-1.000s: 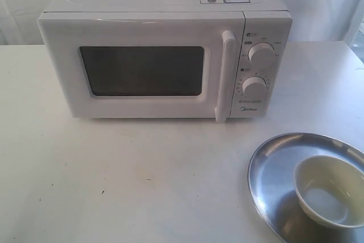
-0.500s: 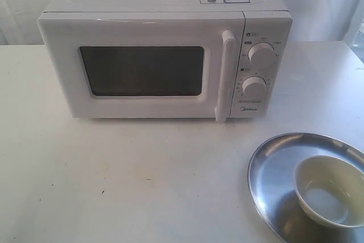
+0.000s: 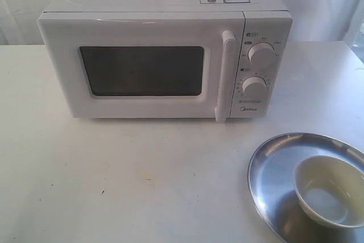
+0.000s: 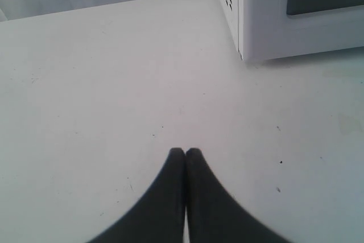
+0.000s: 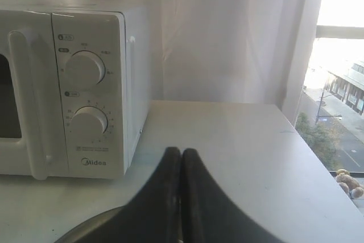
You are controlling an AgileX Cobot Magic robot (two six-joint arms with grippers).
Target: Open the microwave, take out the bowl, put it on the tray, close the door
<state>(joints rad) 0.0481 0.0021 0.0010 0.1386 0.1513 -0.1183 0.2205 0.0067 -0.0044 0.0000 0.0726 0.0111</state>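
The white microwave (image 3: 165,55) stands at the back of the table with its door (image 3: 142,69) closed and the bar handle (image 3: 224,75) upright. At the front right, the cream-white bowl (image 3: 327,192) sits inside the silver tray (image 3: 270,174). Neither arm shows in the exterior view. My left gripper (image 4: 185,152) is shut and empty above bare table, near the microwave's corner (image 4: 244,27). My right gripper (image 5: 181,152) is shut and empty, hanging above the tray's rim (image 5: 85,226), facing the microwave's knob panel (image 5: 85,95).
The white table (image 3: 114,174) runs out to a right edge (image 5: 307,157) beside a window. A white curtain (image 5: 227,32) hangs behind the microwave.
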